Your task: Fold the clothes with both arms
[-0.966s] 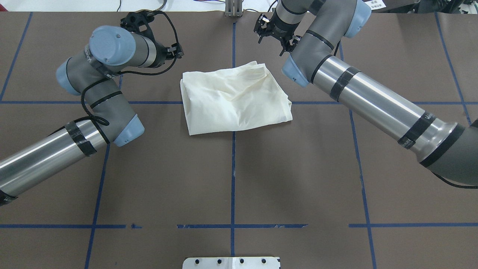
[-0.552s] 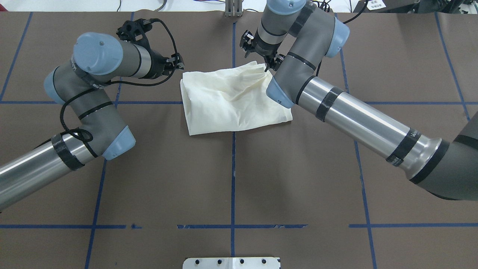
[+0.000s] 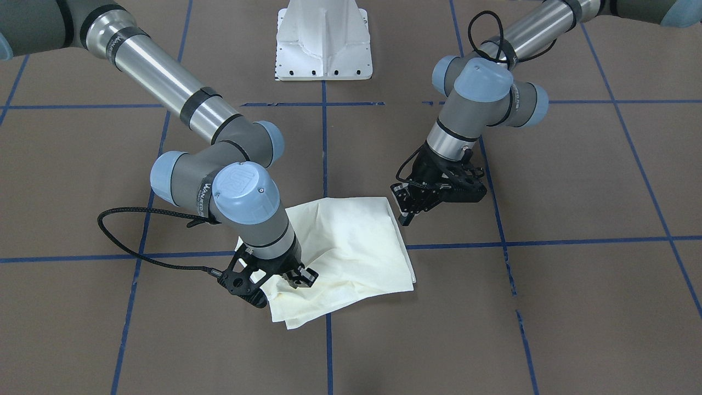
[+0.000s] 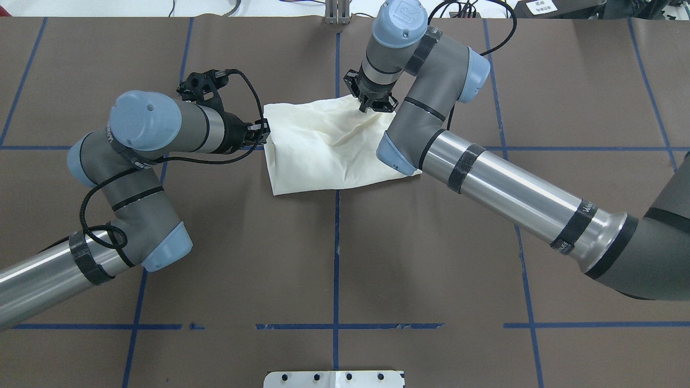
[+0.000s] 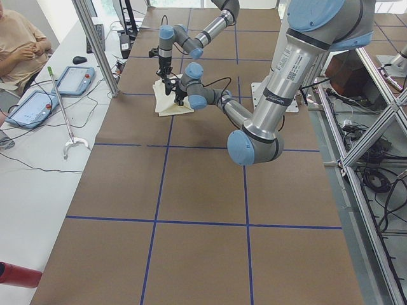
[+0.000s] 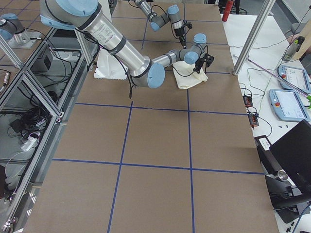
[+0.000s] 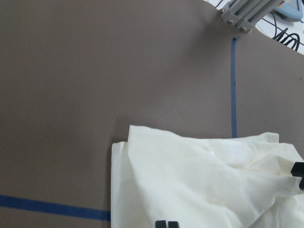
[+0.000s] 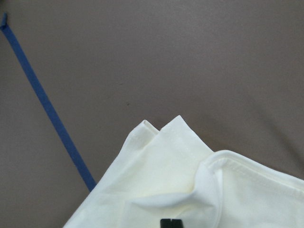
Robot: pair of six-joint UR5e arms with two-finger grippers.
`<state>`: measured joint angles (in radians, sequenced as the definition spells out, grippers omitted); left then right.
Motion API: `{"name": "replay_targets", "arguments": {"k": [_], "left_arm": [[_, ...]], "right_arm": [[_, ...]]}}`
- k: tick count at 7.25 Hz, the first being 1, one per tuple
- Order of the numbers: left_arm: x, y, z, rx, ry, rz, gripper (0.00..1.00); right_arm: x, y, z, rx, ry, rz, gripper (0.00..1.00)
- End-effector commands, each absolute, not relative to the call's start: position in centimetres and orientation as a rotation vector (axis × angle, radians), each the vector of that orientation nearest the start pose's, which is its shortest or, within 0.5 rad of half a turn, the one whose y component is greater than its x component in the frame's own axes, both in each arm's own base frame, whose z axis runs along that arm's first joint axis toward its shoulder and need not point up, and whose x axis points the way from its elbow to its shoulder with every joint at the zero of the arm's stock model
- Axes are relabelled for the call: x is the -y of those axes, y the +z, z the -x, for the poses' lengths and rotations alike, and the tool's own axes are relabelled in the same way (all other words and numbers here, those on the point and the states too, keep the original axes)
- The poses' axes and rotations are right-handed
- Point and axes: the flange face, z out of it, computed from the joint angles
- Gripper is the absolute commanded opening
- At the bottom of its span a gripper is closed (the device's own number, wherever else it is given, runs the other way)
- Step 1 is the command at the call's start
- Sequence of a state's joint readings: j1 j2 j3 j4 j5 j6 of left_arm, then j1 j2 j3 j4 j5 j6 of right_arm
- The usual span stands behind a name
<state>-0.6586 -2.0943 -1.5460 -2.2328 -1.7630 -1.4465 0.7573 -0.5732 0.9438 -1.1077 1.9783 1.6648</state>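
From the front, the T-shirt (image 3: 351, 247), plain side up, lay well out from the white base (image 3: 323, 49). The right gripper (image 3: 277, 288) sat on its edge farthest from the base. From overhead, the left gripper (image 4: 262, 132) met its side edge. The left was closed and the right nearly closed.

From overhead, the right arm (image 4: 485, 172) hides the right tool's (image 4: 372, 101) fingertips and one T-shirt (image 4: 323, 151) corner.
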Motion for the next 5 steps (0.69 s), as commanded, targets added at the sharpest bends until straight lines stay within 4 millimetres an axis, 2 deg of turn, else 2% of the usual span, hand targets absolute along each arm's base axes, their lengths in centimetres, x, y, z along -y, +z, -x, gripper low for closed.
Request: {"name": "replay_targets", "arguments": {"k": [1, 2, 3, 4, 5], "left_arm": [[49.6, 30.0, -48.6, -1.129, -0.341, -0.268, 0.0], [49.3, 30.4, -49.2, -1.123, -0.336, -0.261, 0.07], [48.8, 30.5, -50.5, -1.118, -0.321, -0.247, 0.07], [49.2, 31.5, -51.2, -1.095, -0.323, -0.237, 0.06], [49.4, 31.7, -51.8, -1.091, -0.321, -0.236, 0.06]], "right_arm": [[65.8, 24.6, 56.0, 0.905, 0.624, 0.097, 0.0], [66.0, 24.9, 56.0, 0.897, 0.632, 0.088, 0.0], [66.0, 25.0, 56.1, 0.897, 0.632, 0.088, 0.0], [65.9, 24.9, 56.2, 0.906, 0.628, 0.083, 0.0], [66.0, 25.0, 56.2, 0.905, 0.628, 0.084, 0.0]]}}
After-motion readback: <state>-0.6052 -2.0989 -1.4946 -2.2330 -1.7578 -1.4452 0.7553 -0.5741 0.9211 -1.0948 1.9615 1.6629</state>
